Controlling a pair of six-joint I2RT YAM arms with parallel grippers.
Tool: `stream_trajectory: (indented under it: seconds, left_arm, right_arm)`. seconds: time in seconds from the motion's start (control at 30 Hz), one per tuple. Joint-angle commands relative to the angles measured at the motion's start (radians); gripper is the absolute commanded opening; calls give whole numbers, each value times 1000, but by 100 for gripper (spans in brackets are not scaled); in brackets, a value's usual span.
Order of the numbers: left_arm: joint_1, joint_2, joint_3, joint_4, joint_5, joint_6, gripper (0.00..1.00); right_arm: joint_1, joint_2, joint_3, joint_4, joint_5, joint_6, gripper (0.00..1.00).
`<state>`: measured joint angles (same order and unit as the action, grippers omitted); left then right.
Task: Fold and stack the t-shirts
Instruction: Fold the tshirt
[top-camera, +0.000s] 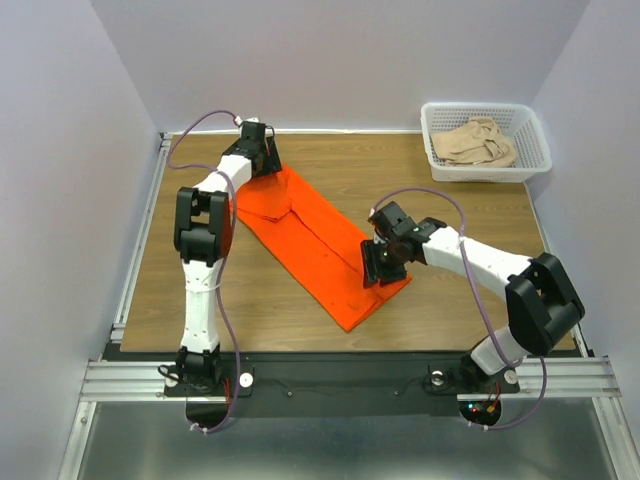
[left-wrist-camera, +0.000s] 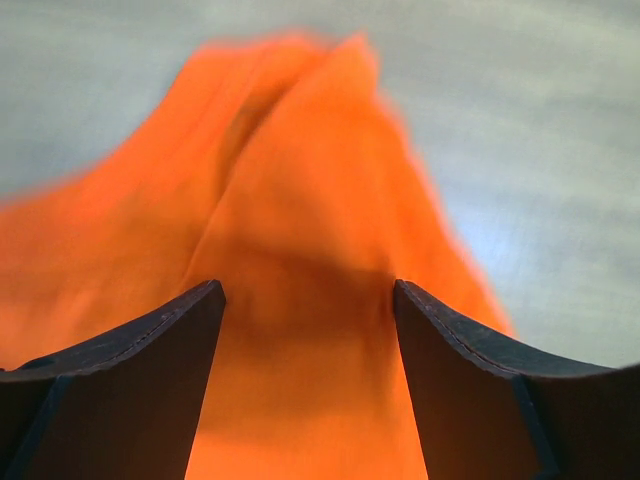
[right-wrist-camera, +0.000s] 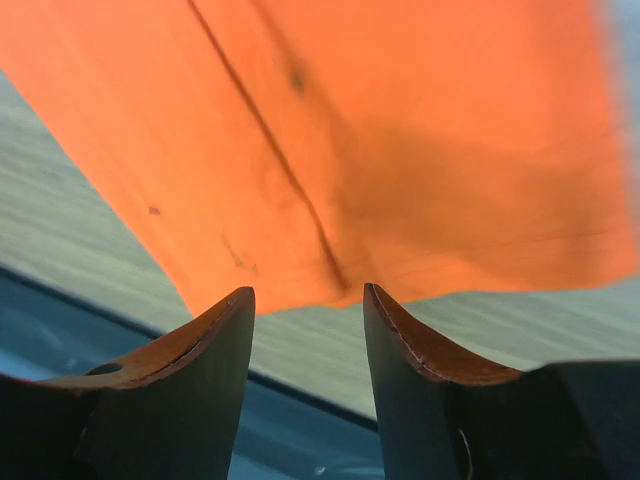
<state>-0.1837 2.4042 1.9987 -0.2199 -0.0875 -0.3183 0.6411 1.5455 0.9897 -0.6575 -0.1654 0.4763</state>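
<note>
The bright orange t-shirt (top-camera: 312, 242) lies on the wooden table (top-camera: 470, 215) as a long folded strip running diagonally from far left to near centre. My left gripper (top-camera: 264, 158) is at its far end, open, with orange cloth (left-wrist-camera: 300, 180) lying below and between the fingers (left-wrist-camera: 308, 290). My right gripper (top-camera: 384, 264) is at the strip's near right edge, part open; the cloth's edge (right-wrist-camera: 400, 130) lies just beyond the fingertips (right-wrist-camera: 305, 292), with bare table between them. The pale beige-tan t-shirt (top-camera: 480, 142) lies crumpled in the basket.
The white plastic lattice basket (top-camera: 537, 135) stands at the table's far right corner. A black rail (top-camera: 340, 372) runs along the table's near edge, with both arm bases on it. Pale walls close in the left, back and right sides.
</note>
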Motion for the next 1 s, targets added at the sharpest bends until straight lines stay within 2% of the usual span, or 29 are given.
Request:
stream_trajectory:
  seconds: [0.0,0.07,0.2,0.33,0.7,0.97]
  left_arm:
    - [-2,-342,-246,36,-83,2,81]
    - [-10,-452,-334,37,-133,-37,81]
    - [-20,-543,-539,51,-143,-79,79]
    - [-30,-530,-589,48,-138,-82,75]
    - [-31,-344,-508,14,-144,-68,74]
    - [-17,-212,-362,-36,-130,-28,74]
  right_arm:
    - [12,-55,107,-62,67,-126,54]
    - [22,-19,141,-60,82,-174,54]
    - [37,63,199,-60,101,-223,54]
    - [66,120,240,-62,115,-266,53]
    - [167,252,253,-60,119,-271,53]
    - [247,353,305,-60,104,-225,53]
